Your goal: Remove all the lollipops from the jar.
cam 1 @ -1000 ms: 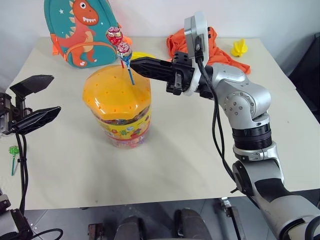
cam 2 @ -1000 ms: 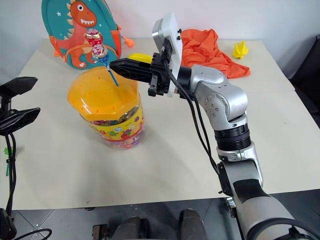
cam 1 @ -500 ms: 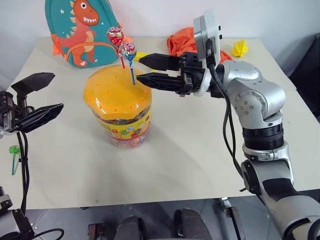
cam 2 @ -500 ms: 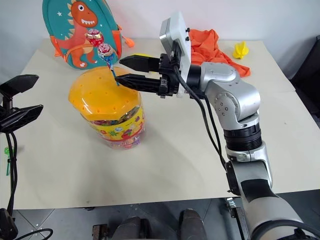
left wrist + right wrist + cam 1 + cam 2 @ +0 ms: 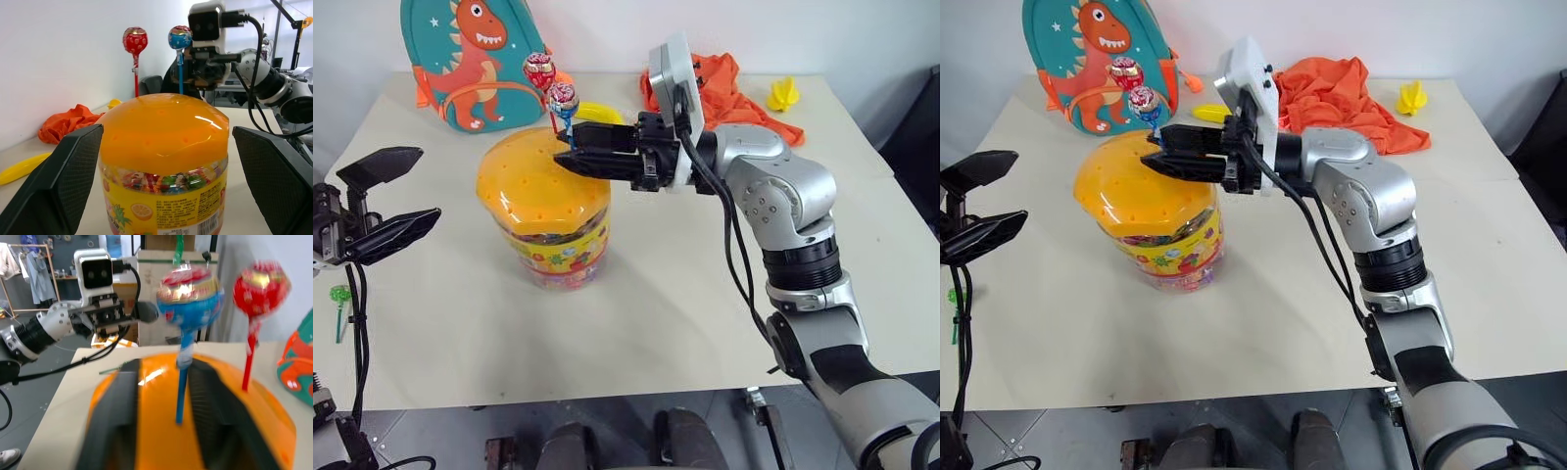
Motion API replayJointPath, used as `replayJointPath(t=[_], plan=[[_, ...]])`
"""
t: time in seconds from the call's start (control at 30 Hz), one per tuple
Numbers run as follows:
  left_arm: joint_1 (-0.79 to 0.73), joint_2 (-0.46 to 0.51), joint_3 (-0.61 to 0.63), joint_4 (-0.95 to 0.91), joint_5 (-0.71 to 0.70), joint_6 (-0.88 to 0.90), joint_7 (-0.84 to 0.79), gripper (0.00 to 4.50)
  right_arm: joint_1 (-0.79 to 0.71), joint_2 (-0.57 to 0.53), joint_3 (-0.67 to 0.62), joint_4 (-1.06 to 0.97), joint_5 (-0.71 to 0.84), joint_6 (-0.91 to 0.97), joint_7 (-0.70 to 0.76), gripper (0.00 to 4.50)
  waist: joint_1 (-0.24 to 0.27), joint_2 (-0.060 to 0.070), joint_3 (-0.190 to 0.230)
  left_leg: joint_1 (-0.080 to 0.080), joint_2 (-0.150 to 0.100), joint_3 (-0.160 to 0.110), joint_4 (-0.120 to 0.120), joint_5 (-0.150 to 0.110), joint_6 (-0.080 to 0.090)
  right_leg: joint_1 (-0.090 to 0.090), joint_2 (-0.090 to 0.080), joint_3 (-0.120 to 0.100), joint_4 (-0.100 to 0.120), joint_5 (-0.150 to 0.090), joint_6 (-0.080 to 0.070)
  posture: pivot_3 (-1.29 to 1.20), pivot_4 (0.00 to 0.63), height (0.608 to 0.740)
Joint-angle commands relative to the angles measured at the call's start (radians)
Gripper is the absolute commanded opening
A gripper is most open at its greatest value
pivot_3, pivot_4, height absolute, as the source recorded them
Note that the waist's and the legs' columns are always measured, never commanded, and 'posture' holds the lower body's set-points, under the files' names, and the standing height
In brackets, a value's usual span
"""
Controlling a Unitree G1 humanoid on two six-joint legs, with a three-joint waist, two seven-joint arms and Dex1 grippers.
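1. The right gripper (image 5: 563,157) is over the jar's orange lid (image 5: 533,186). Its fingers (image 5: 117,421) are a little apart, with the blue lollipop's (image 5: 562,98) stick between them. They do not pinch it yet. If they close too high or too low, the thin stick can slip out.
2. The blue stick looks closer to one finger than the other. When the fingers close, they may push the stick sideways and bend it in its hole.
3. The red lollipop (image 5: 537,69) stands just beside the blue one in the lid. A crooked pull may bump it and knock it over.
4. If the stick sits tight in its hole, an upward pull may lift the jar (image 5: 553,245) too, or tip it. Nothing holds the jar down.
5. The left gripper (image 5: 421,186) is wide open and holds nothing. It waits to the left of the jar, not touching it, so it cannot stop a tip.
6. The dinosaur backpack (image 5: 460,59) is close behind the jar. A jar that slides back may hit it.
7. The green lollipop (image 5: 339,294) is already out and lies near the left edge of the table (image 5: 656,323). A bump there may roll it off.
8. Two lollipops are left in the lid, so I think the job is not half done.
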Motion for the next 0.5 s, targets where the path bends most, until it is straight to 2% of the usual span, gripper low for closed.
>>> replayJointPath(t=[0.03, 0.33, 0.5], plan=[[0.022, 0.022, 0.049, -0.039, -0.025, 0.004, 0.017, 4.5, -0.038, 0.011, -0.031, -0.015, 0.015, -0.02, -0.003, 0.02, 0.0, 0.0, 0.0, 0.0, 0.0, 0.0, 0.0, 0.0, 0.0, 0.0, 0.0, 0.0, 0.0, 0.0, 0.0, 0.0, 0.15, 0.74], [0.044, 0.027, 0.07, -0.046, -0.035, 0.014, 0.031, 4.5, -0.107, 0.017, -0.107, 0.022, 0.021, -0.065, -0.037, 0.02, 0.0, 0.0, 0.0, 0.0, 0.0, 0.0, -0.001, 0.0, 0.0, 0.0, 0.0, 0.0, 0.0, 0.0, 0.0, 0.0, 0.15, 0.74], [0.056, 0.047, 0.085, -0.023, -0.031, 0.023, 0.017, 4.5, -0.173, -0.065, -0.201, 0.046, 0.041, -0.051, -0.072, 0.02, 0.003, 0.0, 0.0, 0.0, -0.001, -0.001, -0.002, 0.0, 0.0, 0.0, 0.0, 0.0, 0.0, 0.0, 0.0, 0.0, 0.15, 0.74]])
